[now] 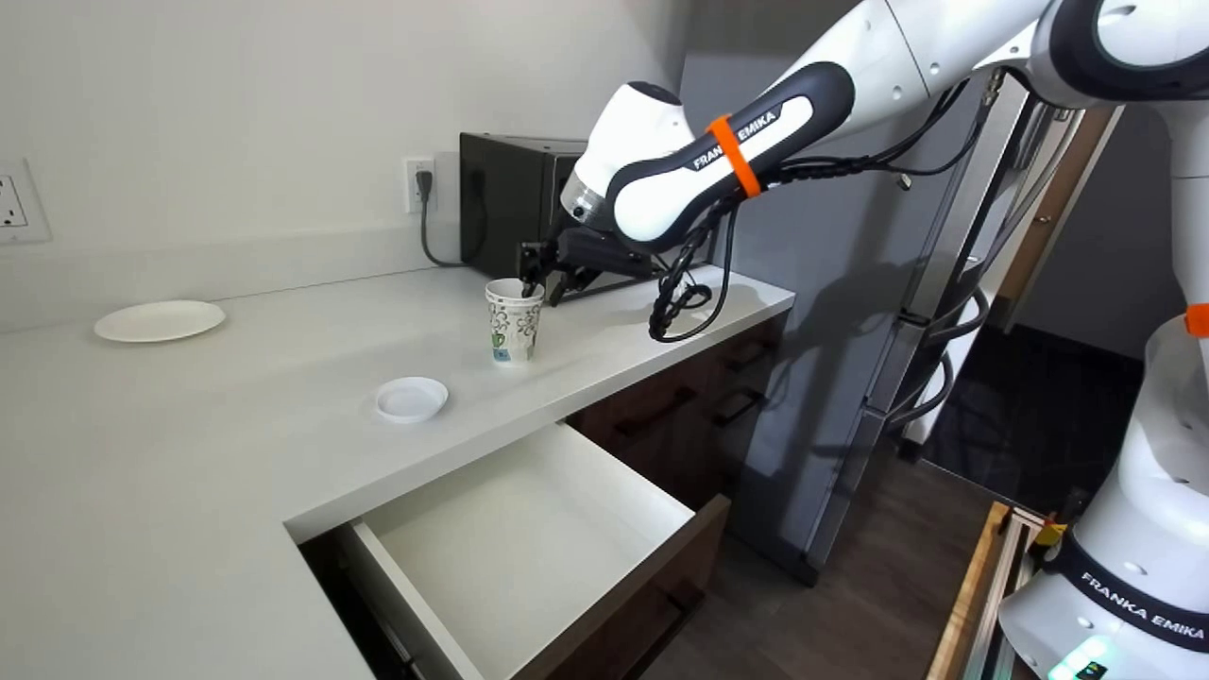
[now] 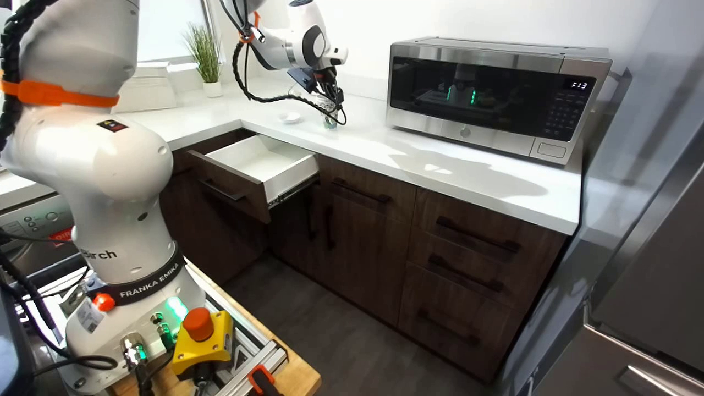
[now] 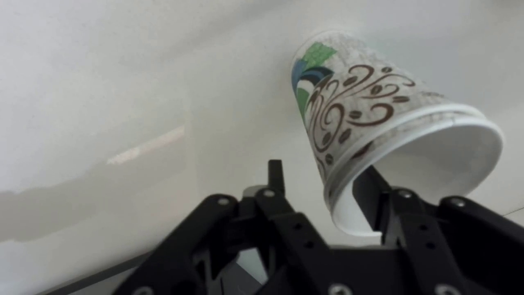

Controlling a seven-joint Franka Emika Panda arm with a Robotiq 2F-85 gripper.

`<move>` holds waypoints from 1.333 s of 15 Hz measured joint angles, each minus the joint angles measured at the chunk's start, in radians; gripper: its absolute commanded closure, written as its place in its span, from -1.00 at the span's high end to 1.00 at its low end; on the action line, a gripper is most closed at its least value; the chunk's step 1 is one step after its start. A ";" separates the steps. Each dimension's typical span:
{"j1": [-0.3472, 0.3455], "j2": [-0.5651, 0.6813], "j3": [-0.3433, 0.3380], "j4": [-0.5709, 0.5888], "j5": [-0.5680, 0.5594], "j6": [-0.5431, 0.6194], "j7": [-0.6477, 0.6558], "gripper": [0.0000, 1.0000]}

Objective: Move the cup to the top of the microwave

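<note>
Standing upright on the white tabletop (image 1: 236, 453) in an exterior view, the cup (image 1: 514, 331) has the end effector (image 1: 542, 295) at its rim. The microwave (image 1: 503, 208) is behind it, partly hid by the robot arm (image 1: 803, 113). A small white dish (image 1: 412, 400) sits near the cup, & a flat white plate (image 1: 160, 321) lies farther off. A drawer (image 1: 529, 510) is pulled out below.

In an exterior view, the cup is on the tabletop, apart from the microwave, partly covered by the end effector. A green plant (image 2: 204, 55) stands at the back.

In the wrist view, the end effector is spread: one finger (image 3: 276, 176) outside the cup, the other finger (image 3: 370, 188) in it, w/ the cup's side b/w them. Can't tell if they touch it. Brown swirls & green/blue bits mark the cup.
</note>
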 measured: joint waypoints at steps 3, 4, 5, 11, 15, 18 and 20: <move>0.023 -0.002 -0.017 0.004 -0.001 0.000 0.003 -1.00; 0.029 -0.002 -0.021 0.004 -0.002 0.000 0.004 -1.00; 0.035 -0.002 -0.024 0.004 -0.002 -0.001 0.004 -1.00; 0.085 -0.085 -0.023 0.004 -0.042 0.001 0.005 -0.98; 0.150 -0.244 -0.080 0.024 -0.237 0.005 0.120 -0.98; 0.165 -0.353 -0.129 0.086 -0.371 -0.037 0.271 -0.98; 0.160 -0.407 -0.141 0.131 -0.373 -0.099 0.294 -0.90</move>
